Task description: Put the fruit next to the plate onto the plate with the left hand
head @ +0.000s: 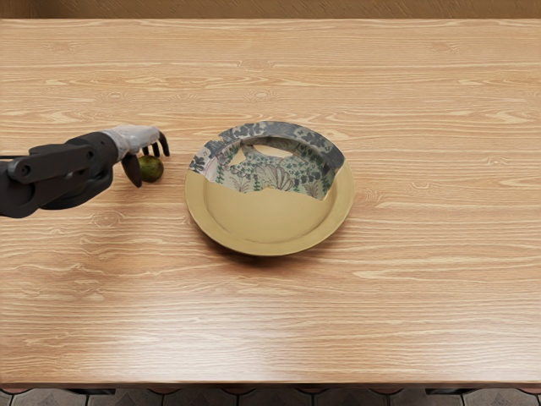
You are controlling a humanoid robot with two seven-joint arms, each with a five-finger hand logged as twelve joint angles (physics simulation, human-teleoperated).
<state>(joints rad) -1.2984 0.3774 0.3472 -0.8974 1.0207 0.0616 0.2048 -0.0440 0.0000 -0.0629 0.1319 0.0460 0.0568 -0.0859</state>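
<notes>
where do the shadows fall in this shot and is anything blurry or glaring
Head view: soft, even light; a thin dark shadow hugs the near-left rim of the plate, and a fainter one sits under the left hand and the fruit. Head view: a pale glare on the near part of the table, everything sharp; the plate's pattern ends in a jagged edge.

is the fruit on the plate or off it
Off. The fruit sits on the table, left of the plate and clear of its rim, right by the left hand.
</notes>
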